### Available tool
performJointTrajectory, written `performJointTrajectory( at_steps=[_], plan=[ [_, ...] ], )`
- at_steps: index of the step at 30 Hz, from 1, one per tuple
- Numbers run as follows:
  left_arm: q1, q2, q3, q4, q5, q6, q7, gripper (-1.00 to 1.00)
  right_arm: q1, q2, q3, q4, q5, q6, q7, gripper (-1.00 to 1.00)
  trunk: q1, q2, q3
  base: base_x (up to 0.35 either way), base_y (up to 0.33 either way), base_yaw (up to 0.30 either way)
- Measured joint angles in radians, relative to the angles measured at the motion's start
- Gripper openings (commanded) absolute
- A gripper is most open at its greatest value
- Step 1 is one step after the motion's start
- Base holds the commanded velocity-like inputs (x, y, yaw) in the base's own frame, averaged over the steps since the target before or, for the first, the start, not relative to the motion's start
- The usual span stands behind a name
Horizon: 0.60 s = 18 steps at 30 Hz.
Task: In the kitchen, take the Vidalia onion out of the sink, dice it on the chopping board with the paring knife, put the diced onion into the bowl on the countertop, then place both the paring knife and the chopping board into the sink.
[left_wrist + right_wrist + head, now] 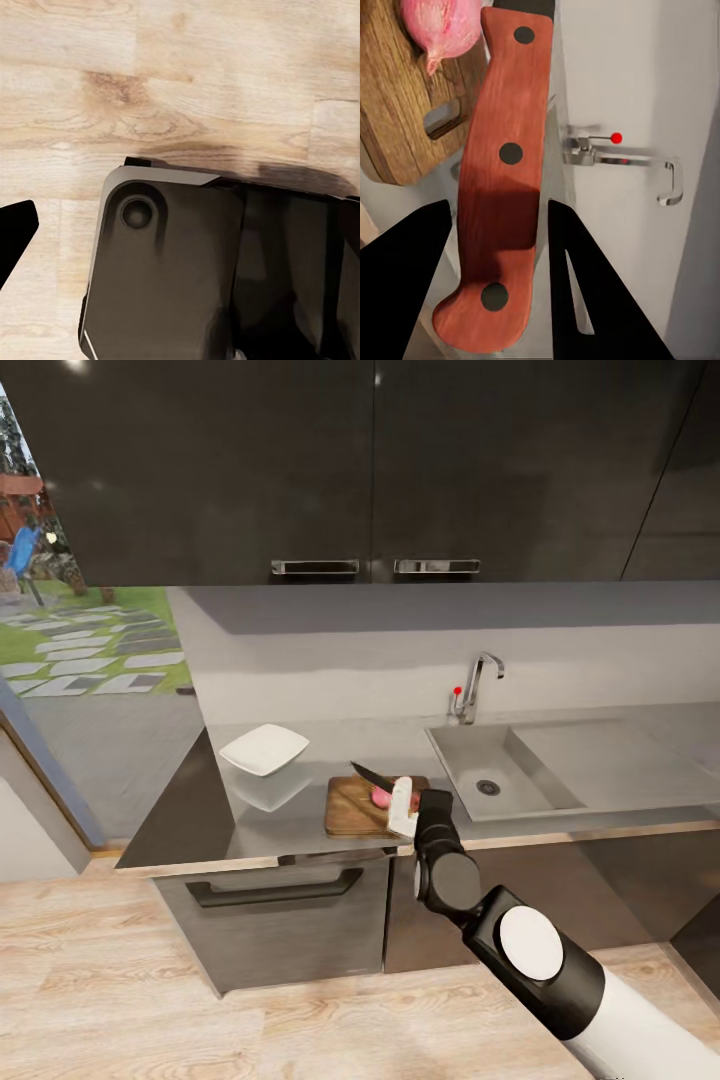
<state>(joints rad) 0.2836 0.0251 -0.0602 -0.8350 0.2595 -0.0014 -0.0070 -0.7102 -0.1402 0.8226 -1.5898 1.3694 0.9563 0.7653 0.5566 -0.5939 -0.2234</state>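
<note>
right tool (499, 247) grips our paring knife (502, 172) by its red handle, blade over the chopping board (355, 807) on the tabletop (300, 825); pinkish onion (442, 26) on the board. left tool: can't tell.

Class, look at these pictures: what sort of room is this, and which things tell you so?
A kitchen: a sink with tap set in a countertop, and a chopping board with an onion.
</note>
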Motion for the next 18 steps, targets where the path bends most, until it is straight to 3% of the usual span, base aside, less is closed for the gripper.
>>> performJointTrajectory(
  at_steps=[6,12,18],
  plan=[
    [0.000,0.000,-0.001,-0.001,0.000,0.000,0.000,1.00,0.000,0.007,-0.087,-0.023,0.001,-0.019,0.001,-1.00,0.000,0.000,0.000,0.001,-0.001,0.000],
    [0.000,-0.014,-0.001,0.000,-0.001,0.000,0.000,1.00,0.000,0.013,-0.105,-0.026,-0.001,-0.021,0.000,-1.00,0.000,0.000,0.000,0.064,-0.079,0.000],
    [0.000,-0.017,-0.001,-0.001,-0.002,0.000,0.000,1.00,0.000,0.041,-0.106,-0.025,0.001,-0.021,0.000,-1.00,0.000,0.000,0.000,0.031,-0.032,0.000]
  ],
)
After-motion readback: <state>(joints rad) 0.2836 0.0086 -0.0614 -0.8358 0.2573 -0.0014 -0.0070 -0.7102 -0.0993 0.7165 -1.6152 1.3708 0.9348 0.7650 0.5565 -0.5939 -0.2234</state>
